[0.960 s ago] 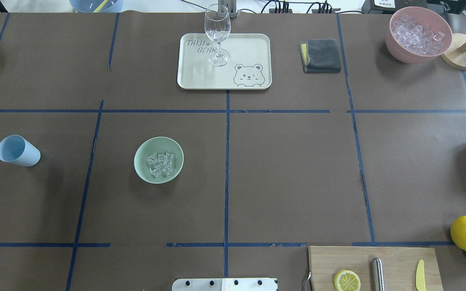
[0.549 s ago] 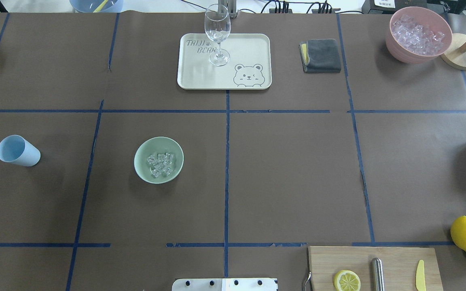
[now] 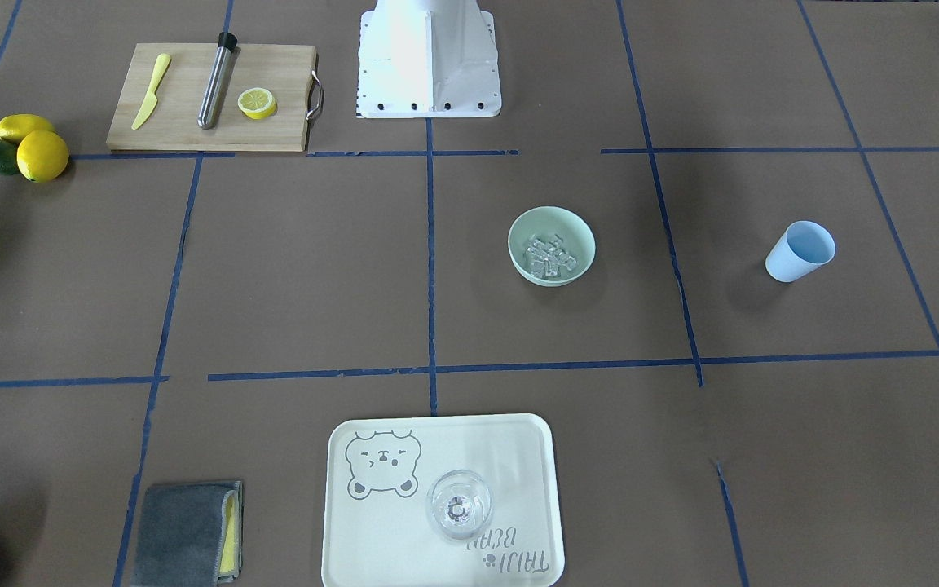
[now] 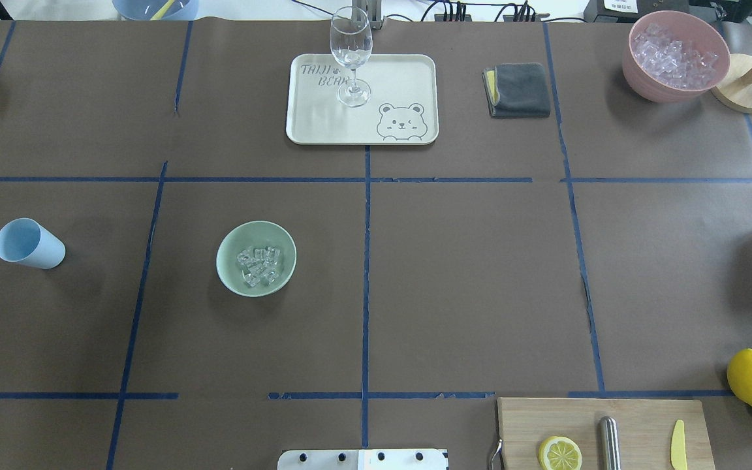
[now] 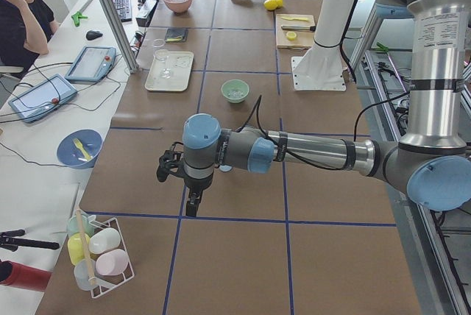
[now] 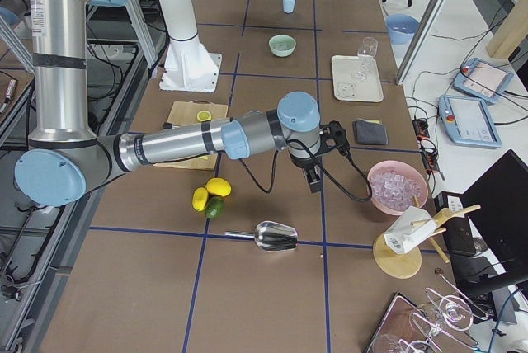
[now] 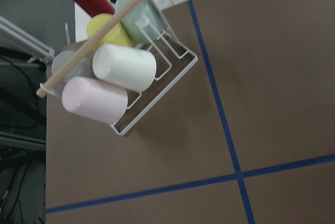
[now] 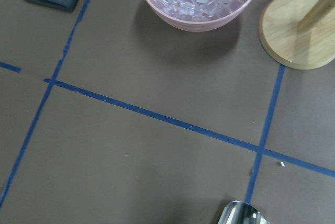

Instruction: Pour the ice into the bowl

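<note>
Several clear ice cubes (image 4: 258,266) piled in mint-green bowl (image 4: 229,251), left gripper (image 5: 192,204), right gripper (image 6: 314,180), both empty, open or closed state indiscernible

In the round pale mint-green bowl (image 4: 234,243): a handful of small clear ice cubes (image 4: 259,266). Well apart to its left (going by the overhead view), the light blue plastic cup (image 4: 29,243). Beyond, at the far middle, the cream rectangular tray (image 4: 402,78), bearing the clear stemmed wine glass (image 4: 350,52); right of that tray, the folded grey cloth (image 4: 519,89).
</note>
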`<action>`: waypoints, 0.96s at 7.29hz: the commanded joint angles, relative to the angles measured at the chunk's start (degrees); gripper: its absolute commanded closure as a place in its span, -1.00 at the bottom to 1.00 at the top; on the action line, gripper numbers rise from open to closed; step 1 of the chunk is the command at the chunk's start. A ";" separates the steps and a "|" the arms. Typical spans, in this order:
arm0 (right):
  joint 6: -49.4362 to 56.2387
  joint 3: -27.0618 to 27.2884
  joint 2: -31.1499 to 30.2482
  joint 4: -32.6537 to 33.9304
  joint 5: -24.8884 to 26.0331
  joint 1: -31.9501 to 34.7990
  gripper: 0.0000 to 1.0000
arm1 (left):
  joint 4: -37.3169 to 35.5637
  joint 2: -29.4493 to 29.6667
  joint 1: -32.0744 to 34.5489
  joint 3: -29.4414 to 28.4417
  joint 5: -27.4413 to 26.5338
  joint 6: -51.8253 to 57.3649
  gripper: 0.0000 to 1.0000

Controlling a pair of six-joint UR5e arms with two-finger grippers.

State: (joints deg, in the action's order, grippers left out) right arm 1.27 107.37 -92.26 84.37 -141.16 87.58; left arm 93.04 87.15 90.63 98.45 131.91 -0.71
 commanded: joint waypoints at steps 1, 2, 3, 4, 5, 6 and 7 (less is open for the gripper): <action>-4.42 3.54 3.37 -1.13 -0.70 -6.95 -1.00 | -6.19 -0.13 0.43 0.33 3.97 0.45 -1.00; -8.09 3.63 5.75 -1.49 -0.70 -10.11 -1.00 | -6.38 -0.05 0.43 0.34 3.97 0.45 -1.00; -13.34 3.98 10.74 -1.32 -0.26 -13.36 -1.00 | -6.38 -0.05 0.34 0.34 4.05 0.36 -1.00; -20.88 3.98 14.61 -1.31 1.05 -17.57 -1.00 | -6.21 0.04 0.34 0.07 3.97 0.27 -1.00; -27.48 3.72 20.31 -1.23 4.72 -23.01 -0.96 | -6.21 0.04 0.34 0.42 3.97 0.27 -1.00; -37.47 3.29 25.93 -0.79 10.06 -29.85 -0.92 | -6.12 0.13 0.34 0.51 4.05 0.27 -1.00; -46.61 2.93 30.34 -0.44 19.77 -38.01 -0.95 | -6.12 0.13 0.34 0.51 4.14 0.27 -1.00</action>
State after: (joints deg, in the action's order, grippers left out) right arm -34.16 110.74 -67.90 83.52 -130.88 58.72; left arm 86.89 87.24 90.97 98.90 135.96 -0.44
